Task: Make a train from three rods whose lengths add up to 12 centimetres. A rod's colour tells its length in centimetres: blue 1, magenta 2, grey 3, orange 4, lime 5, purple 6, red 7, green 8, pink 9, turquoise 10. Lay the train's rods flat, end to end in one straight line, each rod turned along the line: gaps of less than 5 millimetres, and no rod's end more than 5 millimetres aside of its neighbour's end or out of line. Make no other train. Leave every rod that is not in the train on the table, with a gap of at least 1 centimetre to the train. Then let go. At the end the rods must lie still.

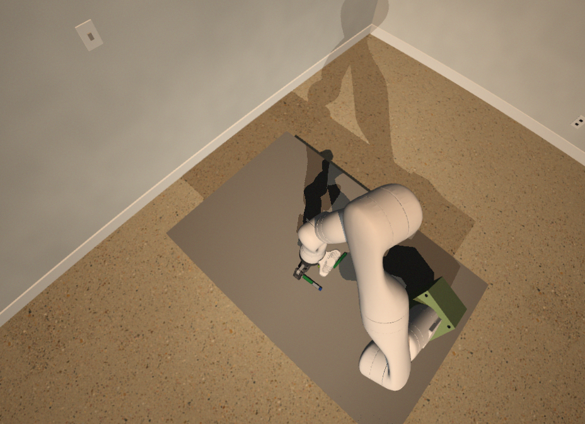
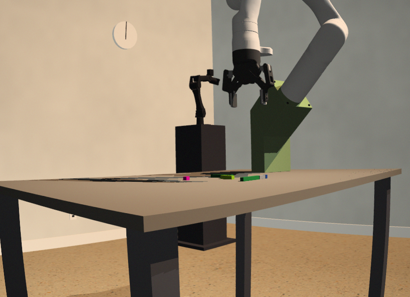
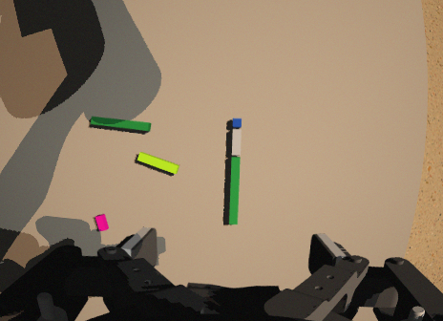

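Observation:
A blue rod (image 3: 237,122) (image 2: 266,176) (image 1: 320,288), a grey rod (image 3: 236,141) (image 1: 315,285) and a green rod (image 3: 234,190) (image 2: 249,178) (image 1: 307,278) lie flat, end to end in one line, the grey in the middle. No clear gap shows between them. A second green rod (image 3: 120,125) (image 1: 340,260), a lime rod (image 3: 158,163) (image 2: 227,177) and a magenta rod (image 3: 101,223) (image 2: 186,178) lie apart, to the left of that line in the wrist view. My gripper (image 3: 233,249) (image 2: 248,103) is open and empty, high above the table.
The rods lie on the table (image 1: 245,249) (image 2: 185,201). My arm's green base (image 1: 444,306) (image 2: 268,138) stands at one table end. A small dark arm (image 2: 198,99) on a black pedestal (image 2: 188,148) stands behind the table. Dark arm shadows cross the left of the wrist view.

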